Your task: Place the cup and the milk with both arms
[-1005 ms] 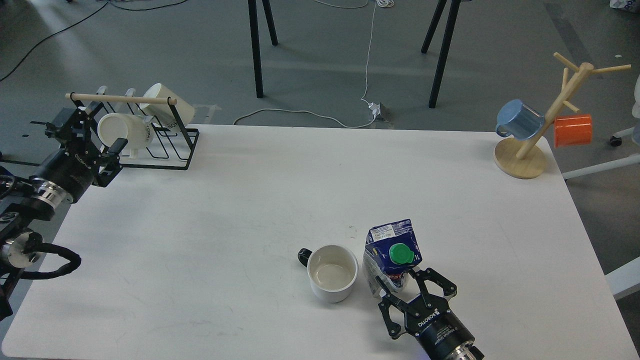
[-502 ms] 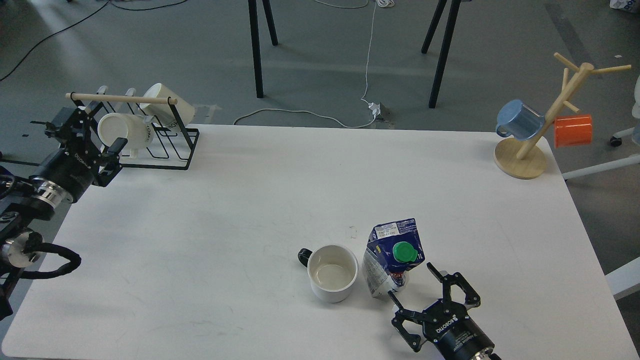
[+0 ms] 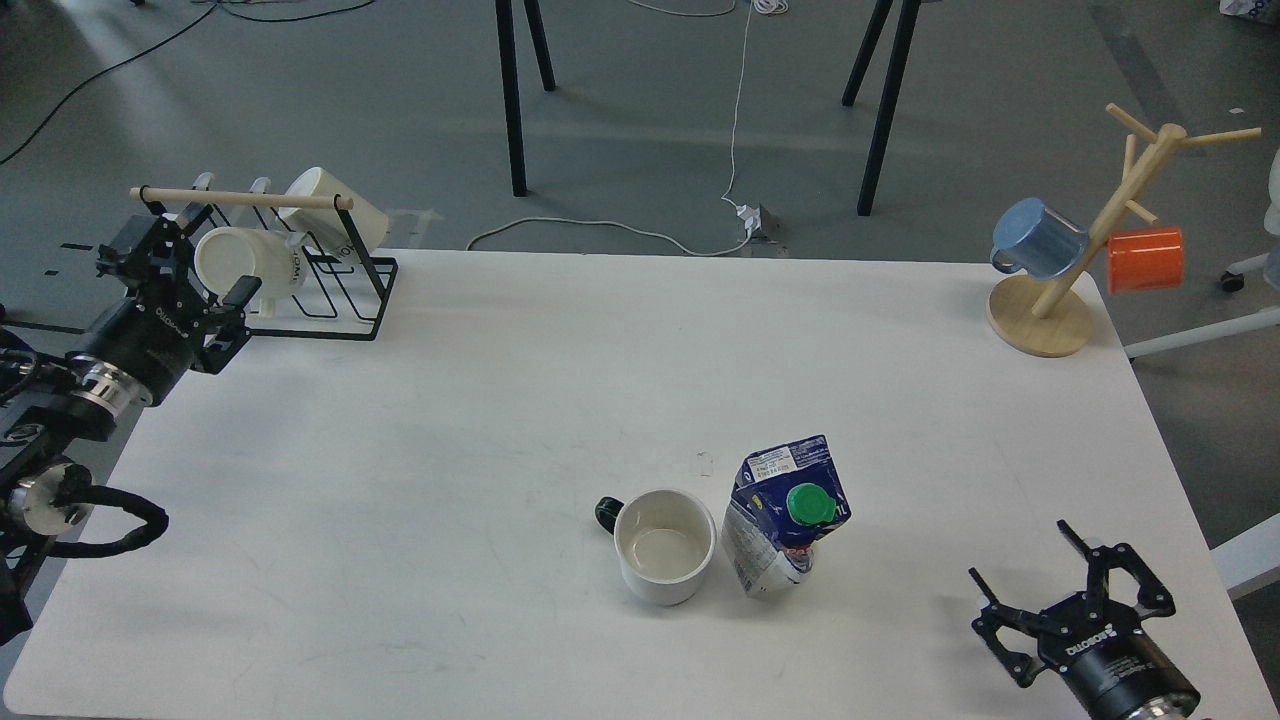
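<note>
The cream-white cup point(image 3: 665, 545) with a small black handle on its left stands upright on the white table point(image 3: 500, 400), front centre. The dented blue and white milk carton point(image 3: 783, 515) with a green cap stands right beside it, to its right. My right gripper point(image 3: 1022, 554) is open and empty near the table's front right, well apart from the carton. My left gripper point(image 3: 183, 265) is open and empty at the far left, next to the black wire rack point(image 3: 330, 290).
The wire rack at the back left holds two white mugs with lettering point(image 3: 250, 262) under a wooden bar. A wooden mug tree point(image 3: 1080, 270) at the back right carries a blue mug point(image 3: 1038, 240) and an orange mug point(image 3: 1145, 260).
My right gripper has let go of the milk carton and drawn back to the right and toward the front edge. The carton now stands free beside the cup. The left arm barely moved.
</note>
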### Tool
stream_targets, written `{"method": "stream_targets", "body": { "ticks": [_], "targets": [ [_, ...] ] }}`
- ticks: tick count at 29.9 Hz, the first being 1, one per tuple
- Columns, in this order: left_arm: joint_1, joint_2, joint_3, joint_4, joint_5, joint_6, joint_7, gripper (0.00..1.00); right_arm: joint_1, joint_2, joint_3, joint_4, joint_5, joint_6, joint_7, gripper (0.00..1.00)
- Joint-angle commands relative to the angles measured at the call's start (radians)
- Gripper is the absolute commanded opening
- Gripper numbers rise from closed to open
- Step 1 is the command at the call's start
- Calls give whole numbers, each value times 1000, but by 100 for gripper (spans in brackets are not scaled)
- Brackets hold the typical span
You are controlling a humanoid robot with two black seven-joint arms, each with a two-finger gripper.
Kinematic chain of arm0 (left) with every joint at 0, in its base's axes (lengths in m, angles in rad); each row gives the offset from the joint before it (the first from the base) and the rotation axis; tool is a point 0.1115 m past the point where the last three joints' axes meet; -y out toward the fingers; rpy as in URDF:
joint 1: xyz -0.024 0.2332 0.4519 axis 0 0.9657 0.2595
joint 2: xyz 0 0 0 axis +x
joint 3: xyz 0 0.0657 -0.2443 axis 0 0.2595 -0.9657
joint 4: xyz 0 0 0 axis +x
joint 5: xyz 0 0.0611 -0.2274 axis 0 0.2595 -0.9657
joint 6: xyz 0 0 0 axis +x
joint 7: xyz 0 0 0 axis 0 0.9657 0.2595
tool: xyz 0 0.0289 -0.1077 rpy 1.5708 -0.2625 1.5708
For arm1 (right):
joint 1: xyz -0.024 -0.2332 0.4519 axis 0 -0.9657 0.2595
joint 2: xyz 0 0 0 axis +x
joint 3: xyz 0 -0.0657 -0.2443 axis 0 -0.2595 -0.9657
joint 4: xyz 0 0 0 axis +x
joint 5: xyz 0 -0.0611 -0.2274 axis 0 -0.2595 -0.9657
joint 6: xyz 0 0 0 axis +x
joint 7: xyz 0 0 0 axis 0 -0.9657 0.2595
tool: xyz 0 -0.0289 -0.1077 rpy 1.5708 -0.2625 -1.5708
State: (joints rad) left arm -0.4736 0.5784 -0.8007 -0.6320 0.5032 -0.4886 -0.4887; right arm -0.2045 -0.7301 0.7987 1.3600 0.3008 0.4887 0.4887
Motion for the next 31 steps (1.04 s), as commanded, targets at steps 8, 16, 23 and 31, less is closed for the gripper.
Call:
{"method": "stream_targets", "body": {
  "ticks": [8,16,23,31],
  "targets": [
    [29,0,5,-29,1,0,0,98,500,-129,-108,-140,-20,0,0,96],
    [24,5,5,-34,1,0,0,98,792,27,-358,-304,-25,0,0,96],
    [24,14,3,-44,0,0,0,98,795,107,-360,-409,-25,0,0,96],
    [18,12,3,-45,0,0,0,98,809,120,-348,-420,-26,0,0,96]
  ]
}}
